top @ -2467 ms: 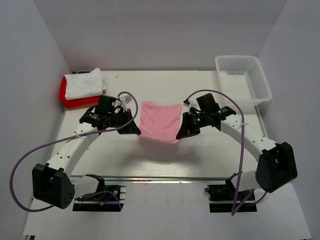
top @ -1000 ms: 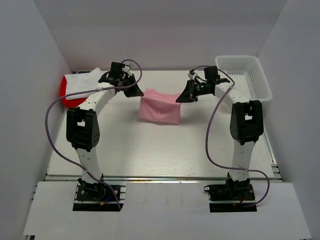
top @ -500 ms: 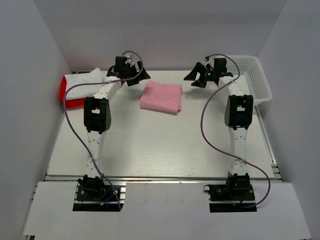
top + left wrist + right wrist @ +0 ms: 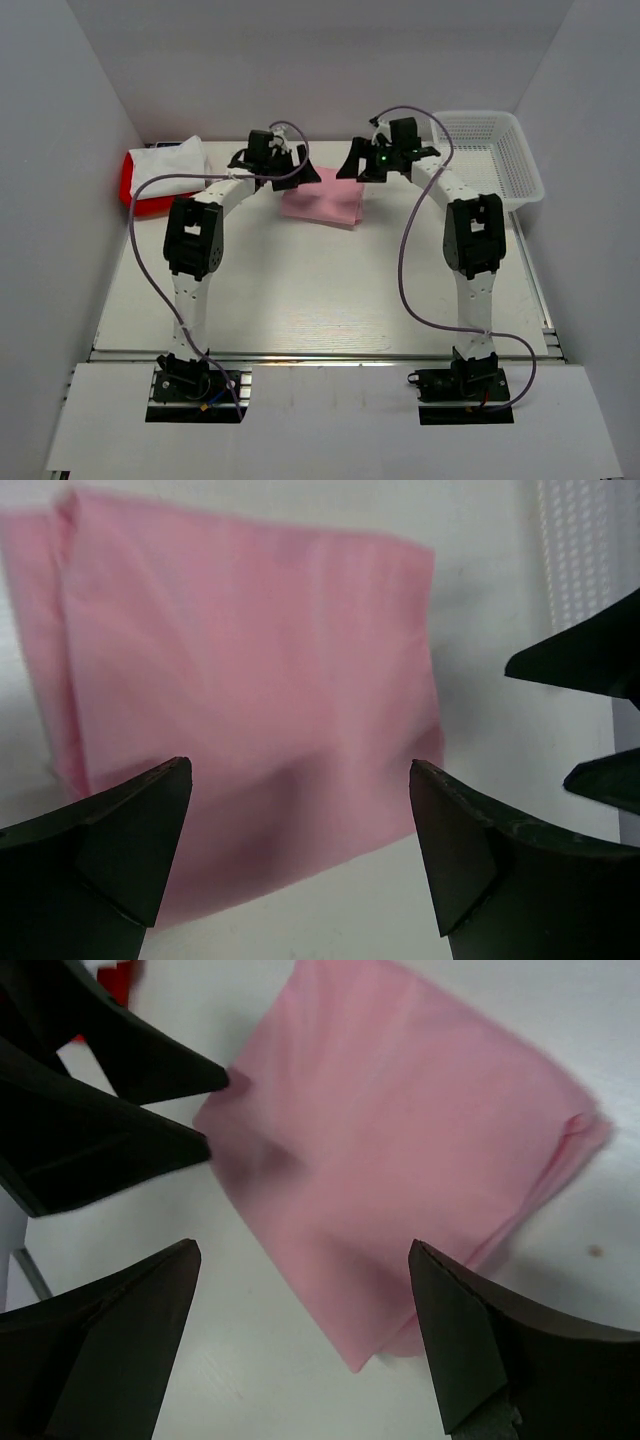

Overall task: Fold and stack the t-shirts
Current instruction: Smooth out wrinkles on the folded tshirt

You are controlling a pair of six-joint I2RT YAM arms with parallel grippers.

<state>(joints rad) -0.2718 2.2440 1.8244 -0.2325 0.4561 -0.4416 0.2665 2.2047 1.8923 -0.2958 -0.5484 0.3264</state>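
Folded pink shirt lies flat. Left gripper hovers at its eleven o'clock, right gripper at one o'clock; both spread wide, holding nothing.

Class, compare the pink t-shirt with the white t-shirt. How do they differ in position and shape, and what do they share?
The pink t-shirt lies directly on the table, near its far middle; the white t-shirt sits on the red t-shirt at the far left. The pink one is a flat, neat rectangle; the white one looks puffier. Both are folded, and neither is gripped.
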